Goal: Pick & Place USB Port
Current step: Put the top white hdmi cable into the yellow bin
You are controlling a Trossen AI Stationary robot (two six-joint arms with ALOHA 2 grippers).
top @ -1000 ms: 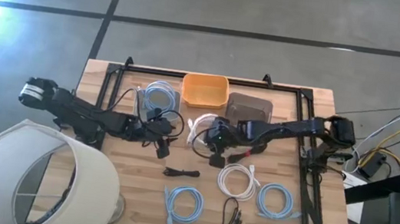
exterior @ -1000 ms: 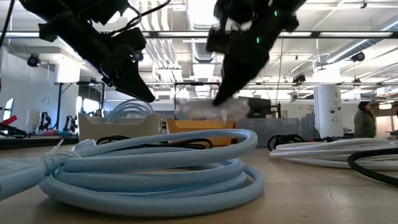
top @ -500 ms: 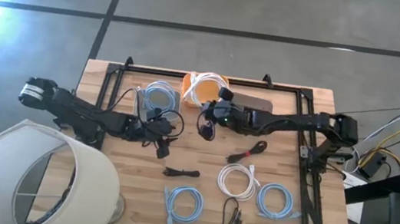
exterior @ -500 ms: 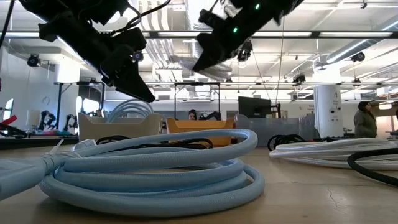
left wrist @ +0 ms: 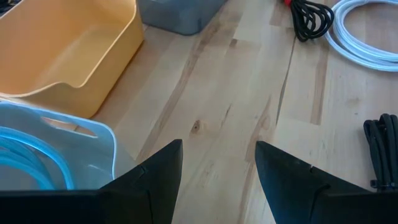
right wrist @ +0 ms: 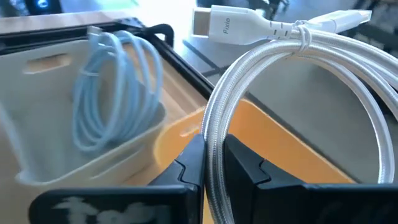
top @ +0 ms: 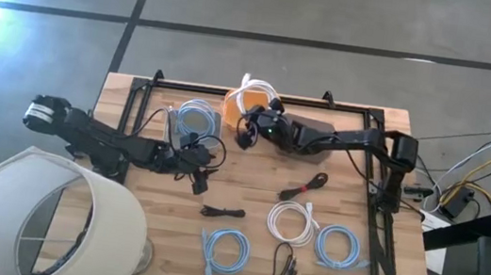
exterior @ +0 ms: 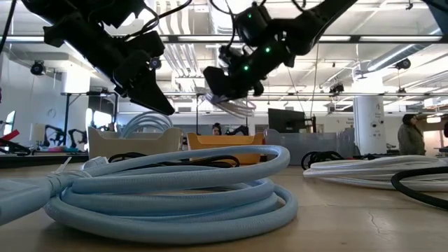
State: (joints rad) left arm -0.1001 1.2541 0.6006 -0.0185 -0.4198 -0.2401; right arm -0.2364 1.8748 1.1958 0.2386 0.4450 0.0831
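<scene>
1. The white cable is coiled and pinched between the fingers of my right gripper, held above the orange bin; in my right wrist view the loop rises out of my clamped fingers with its plug at the top.
2. The relation that matters: the bin lies right below the coil, toward the table's far rail. The loop hangs upright and partly over the bin's rim, so I judge just lowering it would put it into the hollow.
3. My right arm is the nearer one. My left gripper hovers over bare wood near the pale bin with its fingers spread and nothing between them.
4. The pale bin beside the orange one already holds a blue cable; a grey bin sits on the other side, mostly under my arm.
5. The wooden table carries several more coiled cables, white, blue and black, nearer the front.
6. From the low view I cannot quite tell how high the coil hangs above the rim.
7. Beyond the table is an open hall; a person stands far off.
</scene>
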